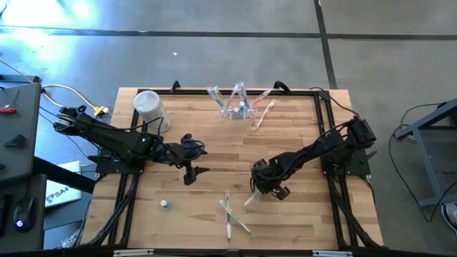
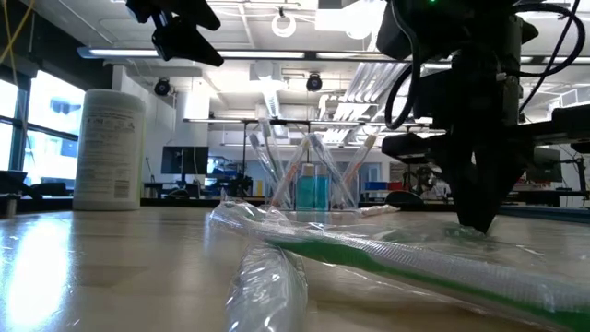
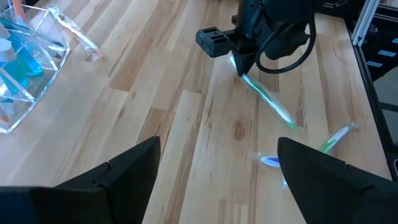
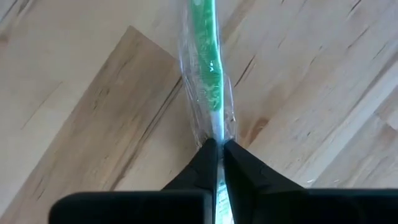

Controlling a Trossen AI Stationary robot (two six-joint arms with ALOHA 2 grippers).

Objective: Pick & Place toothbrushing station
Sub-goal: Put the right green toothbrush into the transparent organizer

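wooden table: pale planks, framed by dark rails, seen whole from above.
left arm: stretched in from the table's left edge, ended over the left-centre boards.
right arm: reached in from the right edge, bent down toward the middle front.
white canister: stood upright at the far left corner.
toothbrushing station: clear plastic holder set at the far edge, centre; thin brushes and a blue item are held in it, leaning outward. it is well apart from both grippers.
left gripper: fingers are spread wide; nothing is held, and it is kept above the boards.
right gripper: jaws are clenched on the wrapped end of the green toothbrush, with the tips down at the table.
green toothbrush: sealed in clear wrap, laid flat on the wood, pointed away from the right gripper.
loose toothbrushes: crossed near the front edge, just beside the right gripper.
pink toothbrush: laid just beside the station.
small round item: left near the front left; what it is cannot be told.
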